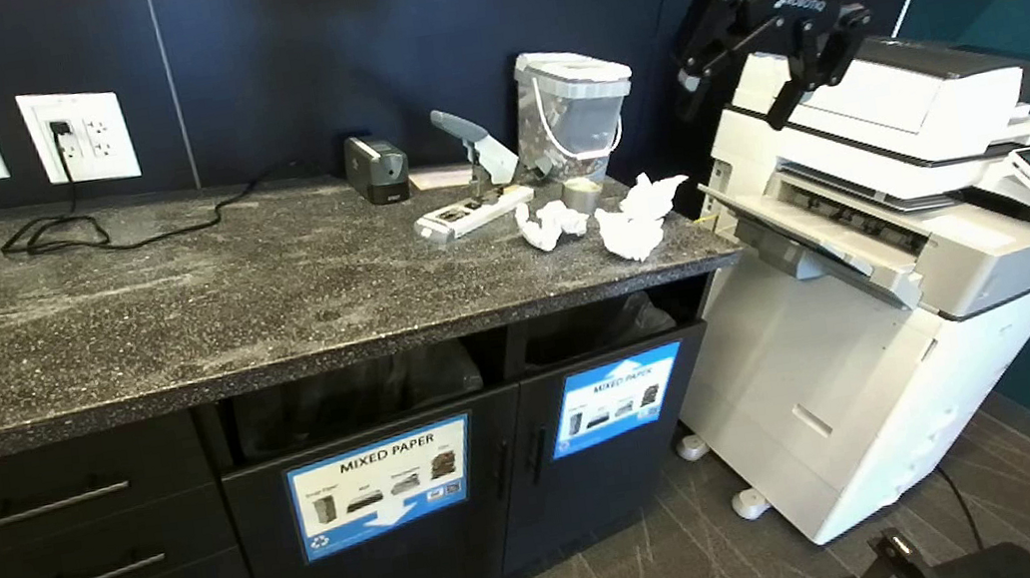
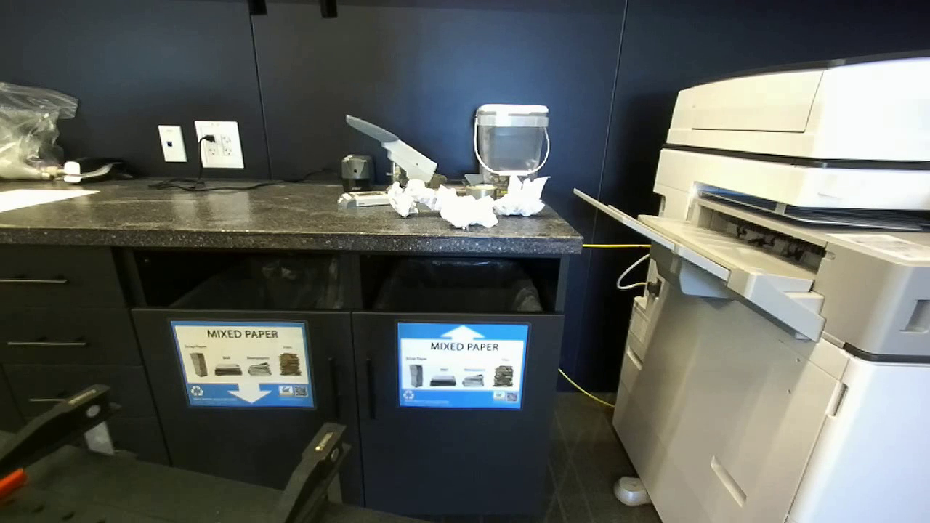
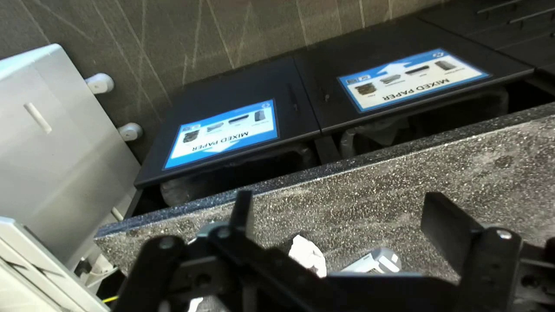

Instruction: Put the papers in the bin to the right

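Observation:
Crumpled white papers lie on the speckled countertop near its right end. In an exterior view three wads show: a left one, a middle one and a right one. They also show as a left wad and a right clump. In the wrist view one wad is partly behind the gripper. The bin has a dark front, blue label and open slot; it also shows here. My gripper is open, empty, raised above the counter; its fingertips show at the top edge.
A large stapler, metal cup, clear container and pencil sharpener stand behind and beside the papers. Another mixed-paper bin is at left. A white printer stands right, its tray reaching toward the counter.

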Motion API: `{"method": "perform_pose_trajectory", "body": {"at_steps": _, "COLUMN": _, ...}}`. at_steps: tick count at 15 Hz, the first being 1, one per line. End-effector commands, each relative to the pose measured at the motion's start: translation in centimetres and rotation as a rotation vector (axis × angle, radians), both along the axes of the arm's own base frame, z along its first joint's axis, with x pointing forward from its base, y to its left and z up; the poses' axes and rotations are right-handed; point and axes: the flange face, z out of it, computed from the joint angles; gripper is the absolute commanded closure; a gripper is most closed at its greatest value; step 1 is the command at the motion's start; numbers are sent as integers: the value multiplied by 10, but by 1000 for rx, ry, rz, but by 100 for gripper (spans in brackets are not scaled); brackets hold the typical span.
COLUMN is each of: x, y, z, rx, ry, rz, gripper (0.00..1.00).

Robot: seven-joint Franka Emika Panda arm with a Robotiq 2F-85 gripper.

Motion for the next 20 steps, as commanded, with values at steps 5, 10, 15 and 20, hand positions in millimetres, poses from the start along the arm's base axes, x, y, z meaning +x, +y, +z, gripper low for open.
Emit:
{"method": "perform_pose_trajectory", "body": {"at_steps": 5, "x": 91, "y": 22, "z": -75, "rx": -92, "ry": -194, "rz": 77, "gripper": 0}}
{"method": "perform_pose_trajectory", "body": {"at_steps": 10, "x": 150, "y": -5, "z": -114, "rx": -161, "ry": -242, "rz": 89, "gripper": 0}}
{"method": "perform_pose_trajectory", "body": {"at_steps": 15, "x": 214, "y": -47, "z": -144, "rx": -148, "ry": -252, "rz": 58, "gripper": 0}}
{"method": "perform_pose_trajectory", "body": {"at_steps": 20, "x": 267, "y": -78, "z": -180, "rx": -105, "ry": -244, "rz": 32, "gripper": 0}}
